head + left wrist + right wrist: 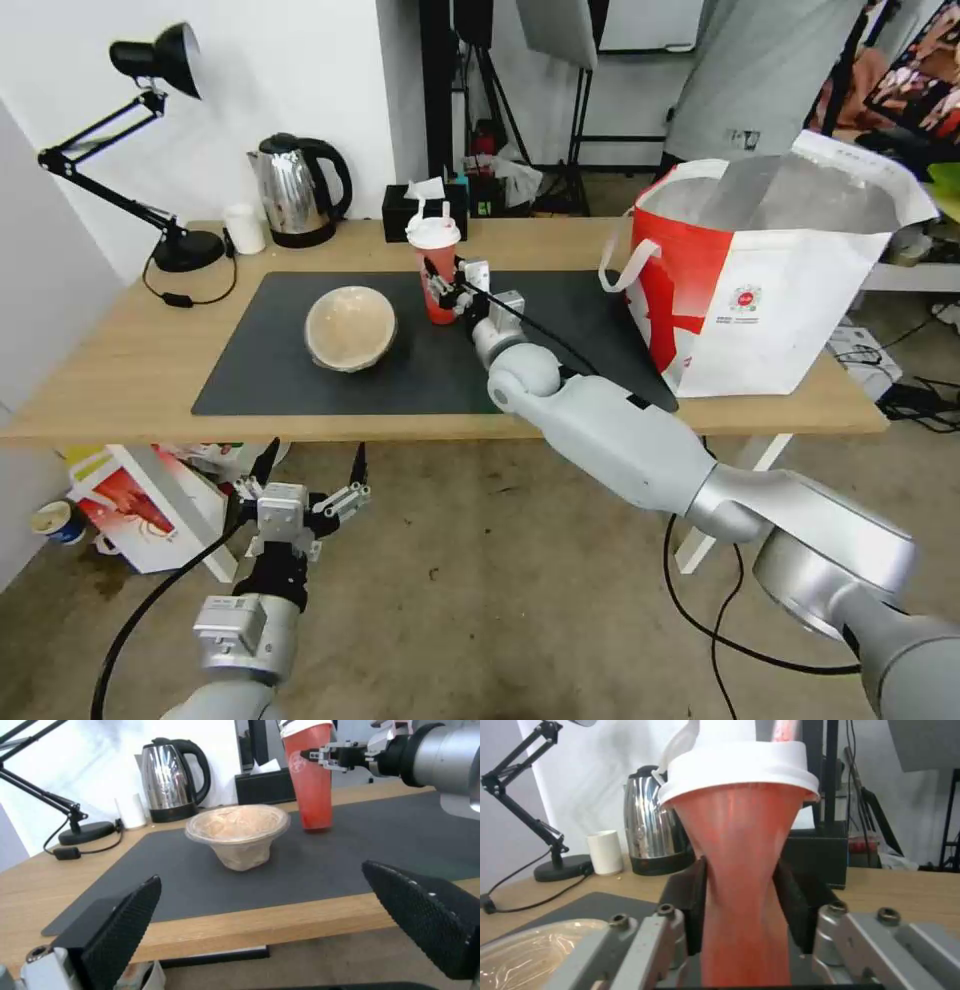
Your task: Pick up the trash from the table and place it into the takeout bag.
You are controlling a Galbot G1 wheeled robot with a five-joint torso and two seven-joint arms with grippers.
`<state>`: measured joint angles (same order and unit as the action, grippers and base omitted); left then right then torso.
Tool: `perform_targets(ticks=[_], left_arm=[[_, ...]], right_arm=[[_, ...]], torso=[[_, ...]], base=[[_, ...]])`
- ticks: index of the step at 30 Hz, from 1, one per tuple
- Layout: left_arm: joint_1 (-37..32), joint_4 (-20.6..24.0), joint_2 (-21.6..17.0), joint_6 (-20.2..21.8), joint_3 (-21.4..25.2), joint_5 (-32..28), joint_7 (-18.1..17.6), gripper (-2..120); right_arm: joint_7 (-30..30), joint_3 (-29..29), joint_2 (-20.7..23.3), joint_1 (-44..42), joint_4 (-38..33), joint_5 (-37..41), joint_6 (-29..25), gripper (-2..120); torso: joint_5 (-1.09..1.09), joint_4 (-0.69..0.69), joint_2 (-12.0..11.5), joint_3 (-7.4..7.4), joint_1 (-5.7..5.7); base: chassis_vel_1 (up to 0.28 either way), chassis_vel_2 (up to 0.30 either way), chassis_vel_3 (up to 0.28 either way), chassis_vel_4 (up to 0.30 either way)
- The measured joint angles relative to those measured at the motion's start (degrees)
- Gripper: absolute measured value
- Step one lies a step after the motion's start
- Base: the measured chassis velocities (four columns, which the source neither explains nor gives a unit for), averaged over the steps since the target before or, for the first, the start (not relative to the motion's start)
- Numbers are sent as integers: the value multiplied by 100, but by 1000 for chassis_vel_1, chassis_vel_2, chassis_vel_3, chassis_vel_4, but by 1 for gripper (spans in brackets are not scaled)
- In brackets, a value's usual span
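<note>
With your right gripper [441,283] pinching the red cup [436,268] and left gripper [300,478] hanging open in front of the table [100,370], a hard squeeze could pop the lid.

right arm stretched forward, tool [441,285] clamped shut | left arm low, tool [312,470] spread wide

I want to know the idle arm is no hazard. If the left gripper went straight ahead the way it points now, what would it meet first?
Probably the tan bowl. The left gripper hangs open above table height and in front of the edge, aimed over the dark mat toward the tan bowl. It clears the edge, so the bowl comes first.
</note>
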<state>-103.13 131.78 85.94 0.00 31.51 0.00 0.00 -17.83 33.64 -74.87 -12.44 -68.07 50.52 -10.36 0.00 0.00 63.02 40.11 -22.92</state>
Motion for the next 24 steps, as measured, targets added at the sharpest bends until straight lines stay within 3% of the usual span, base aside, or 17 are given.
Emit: perform_targets(ticks=[11, 24], left_arm=[[0, 0, 0, 0, 0, 0, 0, 100], [0, 0, 0, 0, 0, 0, 0, 100]], right_arm=[[-21, 5, 346, -1, -455, 128, 2, 9], [-78, 11, 1285, 469, -1543, 624, 19, 8]], torso=[[1, -1, 0, 0, 0], [1, -1, 0, 0, 0]], base=[[0, 0, 0, 0], [0, 0, 0, 0]])
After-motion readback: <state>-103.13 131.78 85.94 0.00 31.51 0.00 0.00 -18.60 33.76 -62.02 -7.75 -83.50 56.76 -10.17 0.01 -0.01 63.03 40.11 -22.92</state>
